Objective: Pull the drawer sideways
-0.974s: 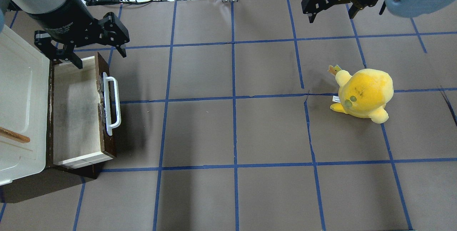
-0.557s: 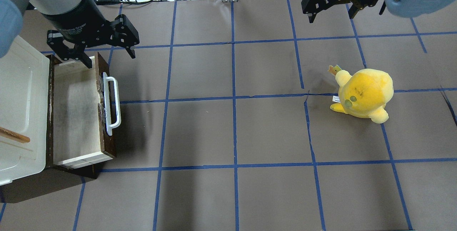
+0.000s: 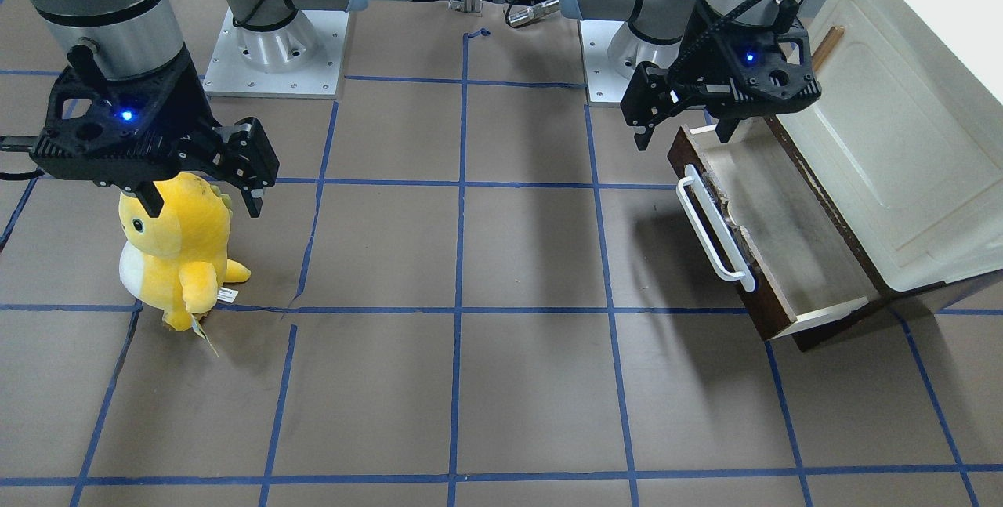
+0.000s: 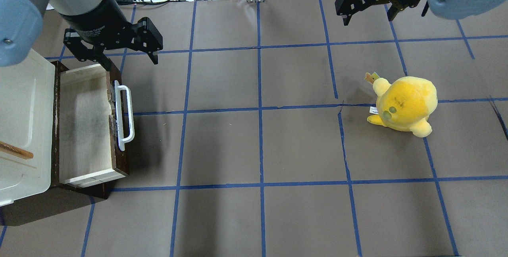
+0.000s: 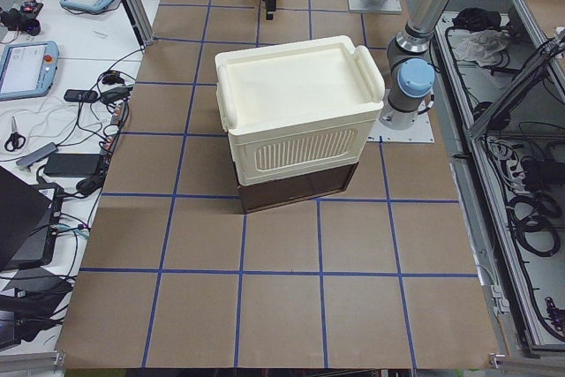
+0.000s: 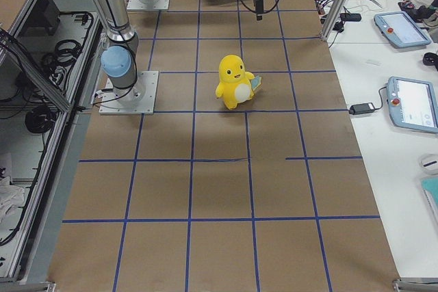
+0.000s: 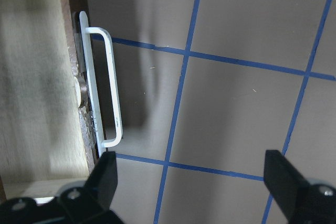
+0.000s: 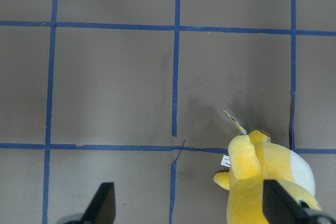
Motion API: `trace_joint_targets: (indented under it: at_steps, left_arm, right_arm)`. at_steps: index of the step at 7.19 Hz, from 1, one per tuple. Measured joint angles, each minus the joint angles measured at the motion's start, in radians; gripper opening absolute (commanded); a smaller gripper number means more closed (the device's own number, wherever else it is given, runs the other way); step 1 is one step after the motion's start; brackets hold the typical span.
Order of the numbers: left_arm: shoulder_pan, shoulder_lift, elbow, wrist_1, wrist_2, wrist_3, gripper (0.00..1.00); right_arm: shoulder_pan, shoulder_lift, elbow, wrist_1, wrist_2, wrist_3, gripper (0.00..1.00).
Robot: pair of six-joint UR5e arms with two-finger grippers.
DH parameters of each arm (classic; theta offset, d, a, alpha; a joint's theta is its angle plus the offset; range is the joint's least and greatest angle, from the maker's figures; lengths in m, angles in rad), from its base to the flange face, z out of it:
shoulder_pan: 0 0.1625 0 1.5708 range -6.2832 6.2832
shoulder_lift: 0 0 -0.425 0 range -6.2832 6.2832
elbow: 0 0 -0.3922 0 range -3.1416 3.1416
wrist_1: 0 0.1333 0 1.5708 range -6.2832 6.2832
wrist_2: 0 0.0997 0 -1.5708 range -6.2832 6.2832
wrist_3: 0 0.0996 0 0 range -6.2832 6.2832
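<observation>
The drawer (image 4: 85,126) stands pulled out of the cream cabinet (image 4: 20,118), with a dark chipped front panel and a long white bar handle (image 4: 125,116). It also shows in the front view (image 3: 783,240) and in the left wrist view (image 7: 37,77), where the handle (image 7: 105,93) lies above and left of the fingers. My left gripper (image 4: 131,62) is open and empty. It hovers above the drawer's far front corner, apart from the handle. My right gripper (image 4: 367,18) is open and empty at the far right of the table.
A yellow plush toy (image 4: 405,106) stands on the brown mat at the right, below the right gripper (image 3: 204,205) in the front view. Blue tape lines grid the mat. Cables and devices lie beyond the table's far edge.
My left gripper has moved right. The drawer and the right arm have not moved.
</observation>
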Motion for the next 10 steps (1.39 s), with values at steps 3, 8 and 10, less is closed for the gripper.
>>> trace_joint_targets:
  at_steps: [3, 8, 10]
  left_arm:
    - [-0.002, -0.003, -0.001, 0.003, 0.001, 0.010, 1.00]
    - [0.004, -0.001, 0.001, 0.021, 0.007, 0.015, 1.00]
    - [0.003, 0.004, -0.001, 0.023, 0.008, 0.015, 1.00]
  right_arm:
    - [0.000, 0.000, 0.000, 0.000, 0.000, 0.000, 1.00]
    - [0.000, 0.000, 0.000, 0.000, 0.001, 0.000, 1.00]
    - [0.000, 0.000, 0.000, 0.000, 0.001, 0.000, 1.00]
